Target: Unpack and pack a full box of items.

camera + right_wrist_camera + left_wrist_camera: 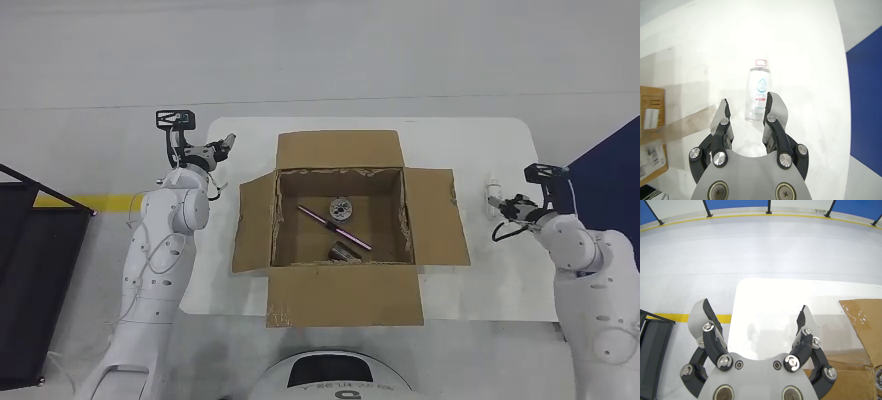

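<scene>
An open cardboard box [340, 153] sits mid-table with its flaps spread. Inside lie a purple pen [334, 227], a round silver item [342, 209] and a dark metallic piece [345, 254]. A clear bottle [758, 91] with a pink cap lies on the table to the box's right, also seen from above as a small bottle [493, 193]. My right gripper [748, 103] is half open and closing over the bottle's lower half, which shows between its fingers. My left gripper [755, 311] is open over the table's far left corner, beside the box flap [859, 321].
The white table [480, 290] has bare room on both sides of the box. A black rack [30, 270] stands on the floor to the left. A yellow floor line [685, 316] and blue barriers lie beyond.
</scene>
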